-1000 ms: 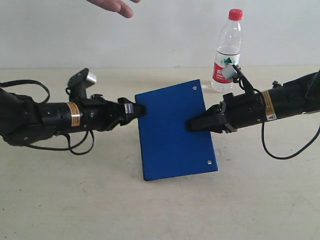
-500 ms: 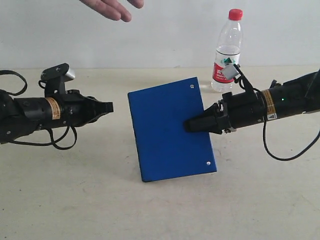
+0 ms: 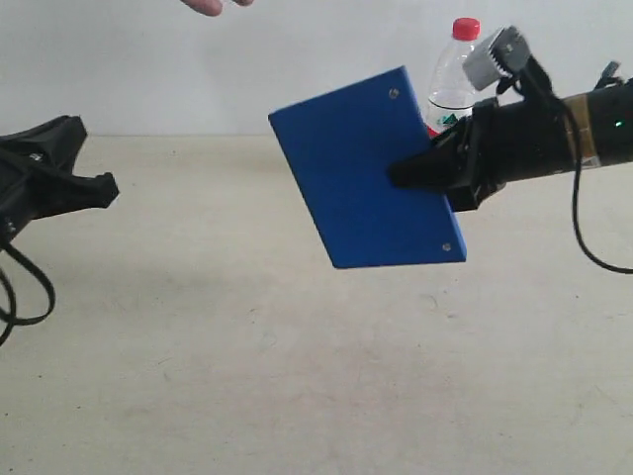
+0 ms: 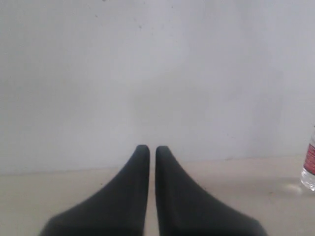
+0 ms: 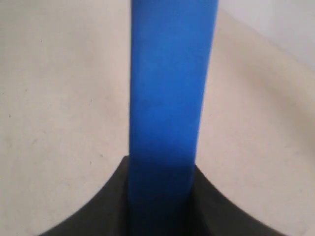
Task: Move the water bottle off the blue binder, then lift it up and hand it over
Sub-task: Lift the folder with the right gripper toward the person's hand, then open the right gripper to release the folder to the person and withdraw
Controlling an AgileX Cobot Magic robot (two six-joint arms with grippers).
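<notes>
- The left claw (image 3: 104, 186) is raised high at the far left above the desk (image 3: 247, 376), its 2 fingers pressed almost together on nothing. It is best held out of the handover path.
- A person's hand (image 3: 213, 5) shows only its fingertips at the top edge, so the lift should probably go up and leftward toward it, slowly.
- The blue binder (image 3: 361, 168) is in the air, tilted with 1 corner low, well off the desk.
- The right claw (image 3: 396, 176) pinches the binder's right edge. Held by 1 edge the cover may swing, so the pinch should be firm until the hand takes it.
- The water bottle (image 3: 450, 74) stands upright behind the binder and the right arm, off the binder.
- The desk is pale beige, matte and faintly scuffed, with a plain white wall (image 3: 148, 69) behind it.
</notes>
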